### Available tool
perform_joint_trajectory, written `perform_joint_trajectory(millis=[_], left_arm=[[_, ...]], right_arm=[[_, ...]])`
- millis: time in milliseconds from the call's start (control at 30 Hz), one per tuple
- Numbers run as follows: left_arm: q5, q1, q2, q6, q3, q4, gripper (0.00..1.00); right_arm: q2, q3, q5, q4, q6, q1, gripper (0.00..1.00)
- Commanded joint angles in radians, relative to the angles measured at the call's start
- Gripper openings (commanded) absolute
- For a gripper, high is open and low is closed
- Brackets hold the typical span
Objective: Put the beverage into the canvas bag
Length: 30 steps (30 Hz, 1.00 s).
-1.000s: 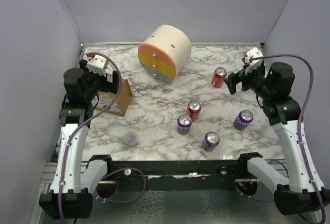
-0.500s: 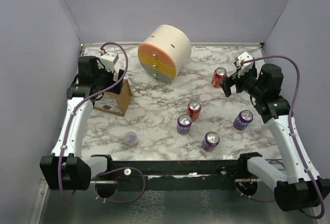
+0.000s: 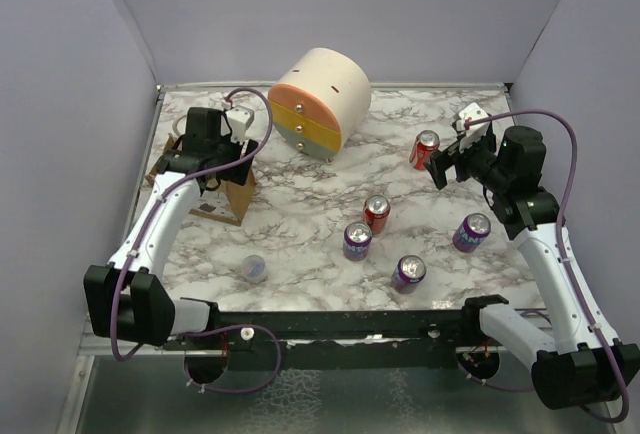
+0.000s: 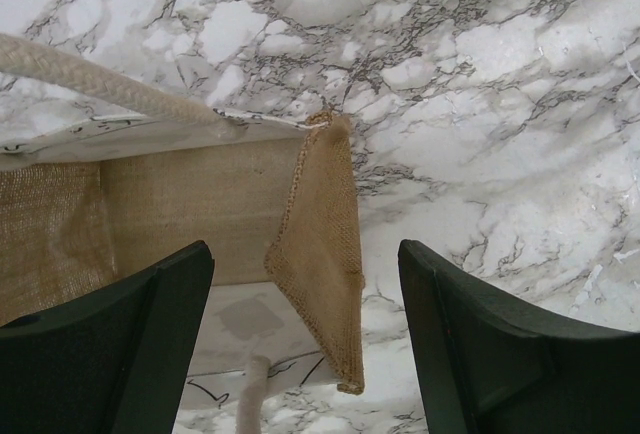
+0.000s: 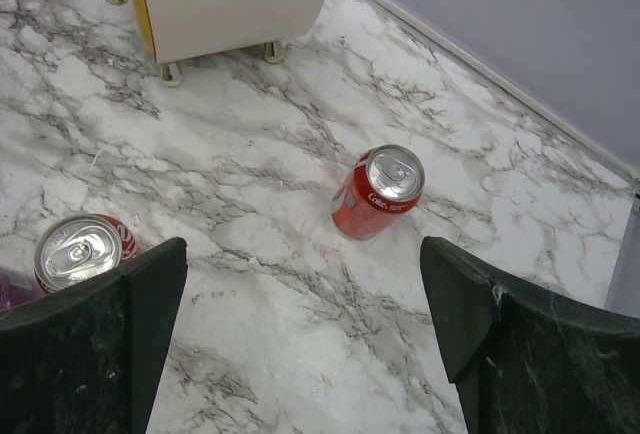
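Left arm (image 3: 165, 214) has swung in from the left edge of the bench (image 3: 300, 204). Its wrist now hangs over the canvas bag (image 3: 228, 194); a second ago it sat off to the bag's left. The bag stands at the left of the bench, just near-left of the cream drawer cylinder (image 3: 318, 94).

Left wrist view: left jaws spread wide, holding nothing, set either side of one end wall (image 4: 318, 234) of the bag. One finger is over the open mouth, the other over bare marble. A white handle (image 4: 90, 79) runs along the rim.

Right arm (image 3: 550, 249): small change only. It has eased left toward the far red can (image 3: 426, 149) and has barely shifted in the last half second. Right jaws wide open, empty. In the wrist view that can (image 5: 378, 194) stands upright ahead, between the fingers' lines but beyond their tips. A second red can (image 5: 78, 251) sits by the left finger. Purple cans (image 3: 357, 240) stand nearer on the bench.

Reading: no beverage is picked up yet. Left looks set to take the bag's wall and steady it — right is lined up on the far red can. The next move calls for a drop and close on that can — then a carry left to the bag.
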Motion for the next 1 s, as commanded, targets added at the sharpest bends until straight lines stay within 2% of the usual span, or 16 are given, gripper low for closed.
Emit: perform_joint_trajectory(millis=[0, 200, 600, 733, 833, 967], left_arm=[[-0.093, -0.009, 0.025, -0.028, -0.033, 0.047, 0.70], [-0.116, -0.009, 0.061, -0.021, -0.069, 0.079, 0.63], [0.060, -0.042, 0.035, -0.124, -0.132, 0.094, 0.22], [0.151, -0.098, 0.057, -0.199, -0.108, 0.096, 0.21], [0.239, -0.143, 0.060, -0.273, -0.105, 0.132, 0.21], [0.271, -0.237, 0.080, -0.343, -0.093, 0.183, 0.23]], right_arm=[[0.006, 0.003, -0.023, 0.026, 0.003, 0.008, 1.00], [0.007, 0.010, -0.026, 0.014, 0.003, 0.008, 0.99], [0.033, 0.040, -0.013, -0.021, -0.016, 0.008, 0.99], [0.057, 0.047, -0.063, -0.057, -0.055, 0.008, 1.00], [0.084, 0.059, -0.182, -0.131, -0.125, 0.008, 1.00], [0.128, 0.080, -0.285, -0.220, -0.197, 0.009, 1.00]])
